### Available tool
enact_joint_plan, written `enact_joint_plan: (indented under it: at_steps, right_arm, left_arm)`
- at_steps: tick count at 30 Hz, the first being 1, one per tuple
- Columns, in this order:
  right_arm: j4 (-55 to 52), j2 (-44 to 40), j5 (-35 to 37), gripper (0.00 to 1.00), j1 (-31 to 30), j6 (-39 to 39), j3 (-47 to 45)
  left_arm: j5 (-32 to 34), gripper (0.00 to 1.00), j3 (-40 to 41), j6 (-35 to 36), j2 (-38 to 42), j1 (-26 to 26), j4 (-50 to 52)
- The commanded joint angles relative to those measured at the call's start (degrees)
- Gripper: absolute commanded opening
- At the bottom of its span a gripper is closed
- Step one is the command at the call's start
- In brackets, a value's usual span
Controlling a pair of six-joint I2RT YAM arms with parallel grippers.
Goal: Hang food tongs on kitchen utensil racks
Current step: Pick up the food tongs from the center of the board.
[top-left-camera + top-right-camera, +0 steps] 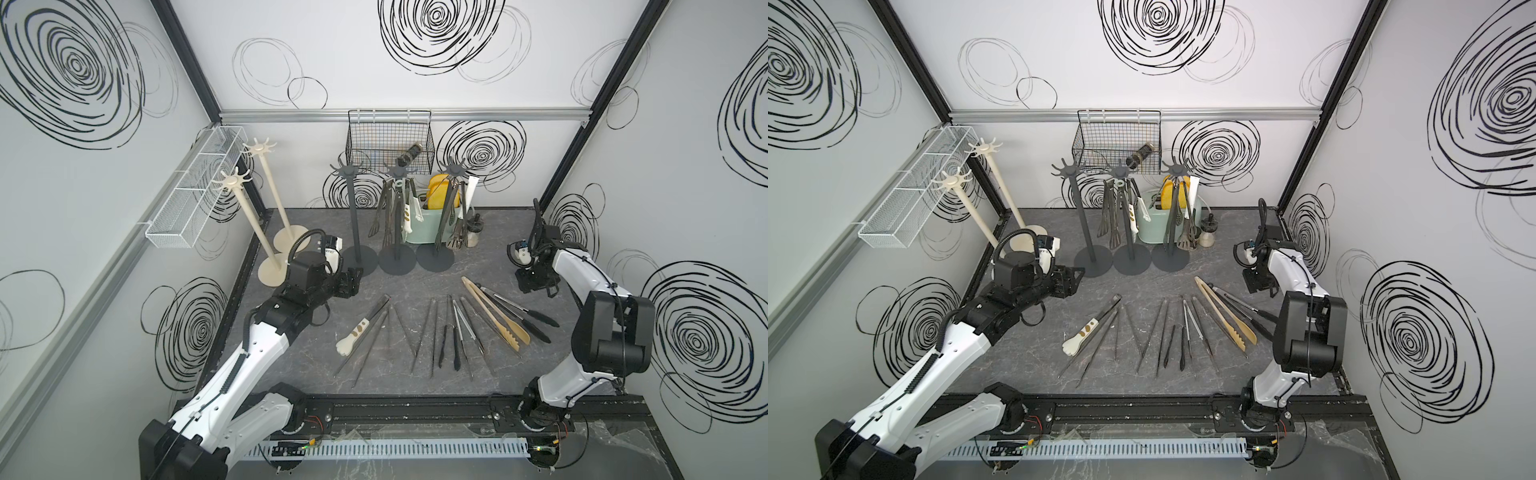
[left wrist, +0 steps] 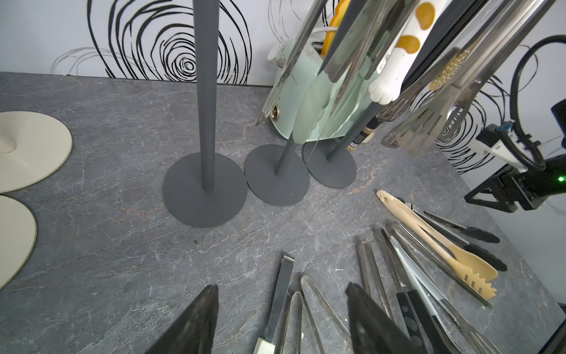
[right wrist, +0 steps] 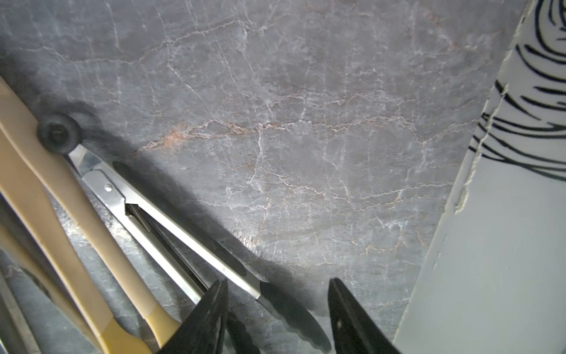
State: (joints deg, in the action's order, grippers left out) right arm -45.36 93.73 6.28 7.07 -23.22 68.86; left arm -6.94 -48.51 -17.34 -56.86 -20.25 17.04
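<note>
Several food tongs (image 1: 424,332) lie fanned out on the grey counter (image 1: 395,282), among them a tan wooden pair (image 2: 422,228), a cream-headed pair (image 1: 353,334) and a black-tipped pair (image 3: 190,236). More tongs hang from two of the dark grey racks (image 1: 397,264) at the back, and two cream racks (image 1: 251,226) stand at the back left. The left claw (image 2: 281,318) hovers above the left-hand tongs with its fingers apart. The right claw (image 3: 278,318), also spread, hangs over the black-tipped pair.
</note>
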Motion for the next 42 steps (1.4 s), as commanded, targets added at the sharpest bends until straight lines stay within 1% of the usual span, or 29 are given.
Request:
enact_joint_plan:
  at_steps: [1,13,19,30,42]
  right_arm:
    - [-3.0,-0.6,1.6,0.56,-0.1,-7.2,-1.6]
    - [-0.5,0.1,1.3,0.57,-3.5,-12.4,-6.8]
    - [0.4,2.1,2.1,0.57,-4.8,-12.8,-7.6]
    - [4.2,4.3,4.0,0.57,-4.9,-13.3,-8.0]
    - [5.9,8.6,1.0,0.56,-5.5,-14.7,-9.2]
  left_arm:
    - [-2.6,0.69,0.8,0.9,-1.1,0.4,-2.0]
    - [-3.8,0.69,2.3,1.9,-1.0,1.3,-3.0]
    - [-4.5,0.69,2.6,2.0,-1.0,1.6,-3.0]
    - [-4.9,0.69,2.8,2.0,-1.3,2.8,-3.3]
    - [-5.5,0.68,3.2,1.6,-1.5,3.7,-3.8]
